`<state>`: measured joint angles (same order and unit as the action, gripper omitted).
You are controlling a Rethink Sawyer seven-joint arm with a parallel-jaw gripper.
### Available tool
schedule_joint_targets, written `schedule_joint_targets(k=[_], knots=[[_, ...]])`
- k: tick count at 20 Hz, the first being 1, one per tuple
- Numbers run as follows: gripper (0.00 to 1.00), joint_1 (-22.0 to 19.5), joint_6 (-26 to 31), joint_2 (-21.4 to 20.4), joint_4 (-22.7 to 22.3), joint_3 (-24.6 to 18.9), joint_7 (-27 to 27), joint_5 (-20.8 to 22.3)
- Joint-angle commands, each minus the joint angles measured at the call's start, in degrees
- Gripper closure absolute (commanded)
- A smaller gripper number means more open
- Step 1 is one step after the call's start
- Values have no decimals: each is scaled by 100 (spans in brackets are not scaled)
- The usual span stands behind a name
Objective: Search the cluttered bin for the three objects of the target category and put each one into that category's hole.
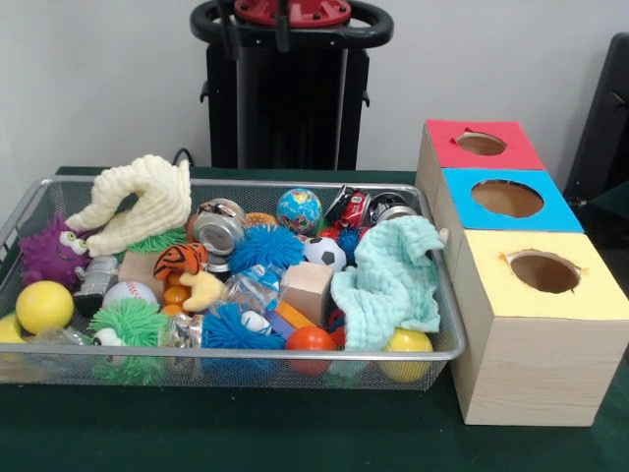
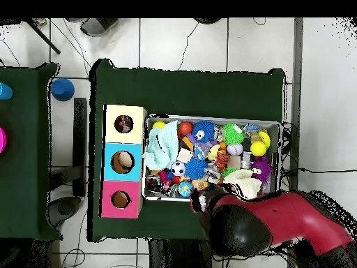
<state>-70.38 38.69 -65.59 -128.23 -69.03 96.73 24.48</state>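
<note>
The arm (image 2: 279,220) is red and black, thick and rounded. Its end effector (image 2: 202,202) shows in the overhead view, as a small dark tip at the rim of the bin (image 1: 29,206) on the arm's side. It is released, and does not touch the rim.

The bin is a shallow basket of silver wire mesh with rounded corners, standing on a table (image 1: 295,433) covered in dark green cloth. All its contents lie beyond the end effector.

- The globe ball (image 1: 299,209), glossy and blue-green, and the red toy car (image 1: 351,208) of shiny metal lie closest to the end effector.
- The cream cloth (image 1: 138,202), thick and knobbly, lies just to its right and is draped over the other toys.
- A purple furry toy (image 1: 44,251) with round eyes lies further right.
- The blue spiky ball (image 1: 265,246), the small soccer ball (image 1: 324,254), the striped tiger toy (image 1: 182,261) and a plain wooden block (image 1: 310,290) lie in the middle of the bin.
- The mint cloth (image 1: 388,280), soft and crinkled, hangs over the bin's left end.
- A smooth yellow ball (image 1: 44,307), a baseball (image 1: 130,293), a green spiky ball (image 1: 128,323) and an orange ball (image 1: 311,339) lie along the far wall.

The box (image 1: 521,374) is of pale wood and stands just beside the bin, to the left of the end effector. Its top has three coloured fields, each with a round hole. The red hole (image 1: 482,145) is nearest to the end effector, the blue hole (image 1: 507,200) is next, and the yellow hole (image 1: 543,272) is farthest.
</note>
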Motion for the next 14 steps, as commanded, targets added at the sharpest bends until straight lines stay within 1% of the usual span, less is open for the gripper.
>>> schedule_joint_targets(k=[1,7,10,14], knots=[[0,582,-688,-297,-337,742,1371,-132],[0,1164,-1162,-335,-371,1471,1672,-110],[0,1422,-1408,-360,-363,1776,1691,-81],[0,1852,-1797,-327,-409,2330,1841,-34]])
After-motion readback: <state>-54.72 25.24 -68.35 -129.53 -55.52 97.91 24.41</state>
